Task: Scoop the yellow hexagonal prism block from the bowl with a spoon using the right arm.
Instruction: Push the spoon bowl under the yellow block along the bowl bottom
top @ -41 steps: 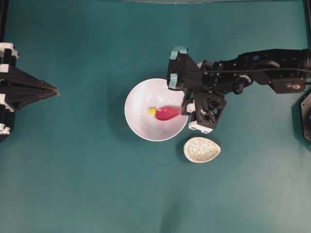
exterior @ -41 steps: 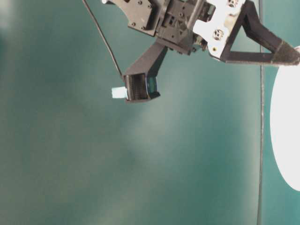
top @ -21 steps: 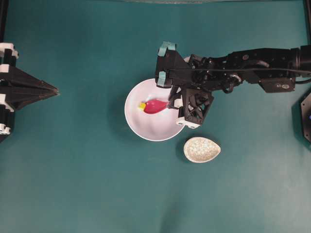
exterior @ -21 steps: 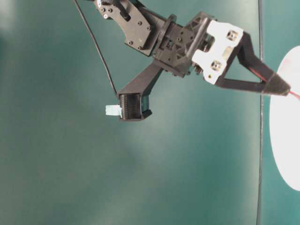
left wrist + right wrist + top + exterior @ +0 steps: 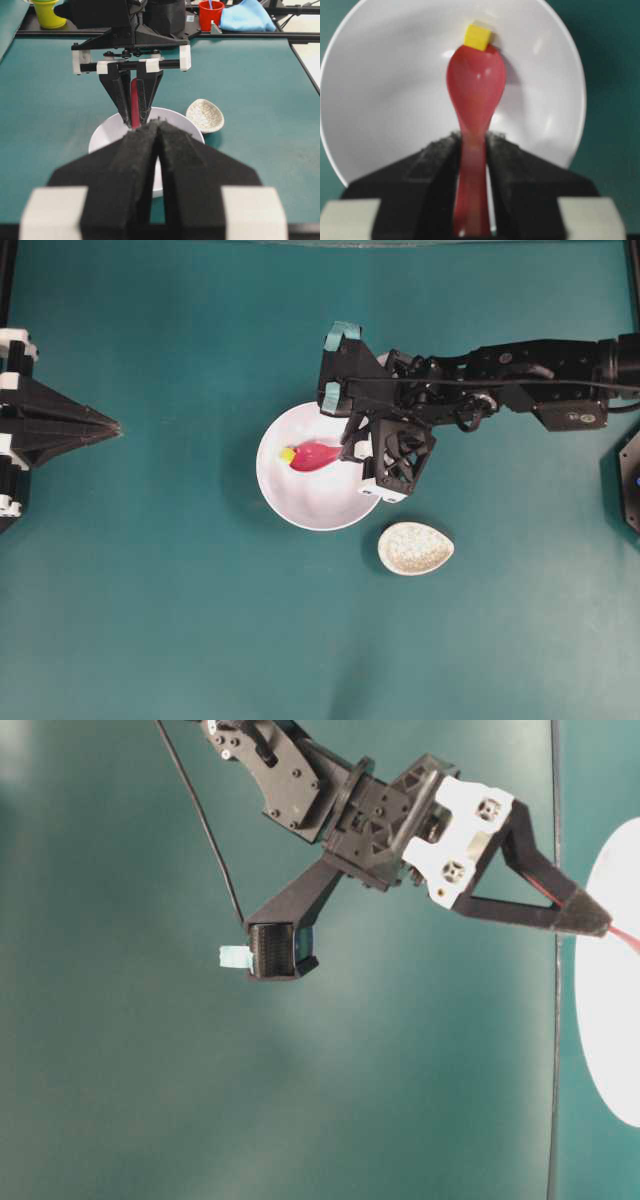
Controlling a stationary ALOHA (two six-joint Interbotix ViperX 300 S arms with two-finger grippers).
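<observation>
The yellow hexagonal prism block (image 5: 287, 454) lies inside the white bowl (image 5: 300, 508), against its left inner wall. In the right wrist view the block (image 5: 477, 37) touches the far tip of the spoon's scoop and is not in it. The pink-red spoon (image 5: 476, 90) points left across the bowl (image 5: 380, 100). My right gripper (image 5: 348, 452) is shut on the spoon's handle (image 5: 472, 190) at the bowl's right rim. My left gripper (image 5: 112, 426) sits at the table's left edge, shut, with nothing in it; its fingertips (image 5: 150, 131) touch.
A speckled oval rest (image 5: 415, 548) stands just below and right of the bowl. In the left wrist view a yellow cup (image 5: 49, 12), a red cup (image 5: 210, 12) and a blue cloth (image 5: 245, 15) sit beyond the table's far edge.
My right gripper has moved left and slightly up with the spoon. The spoon tip has pushed the block from the bowl's middle to its left wall. The left arm is unmoved.
</observation>
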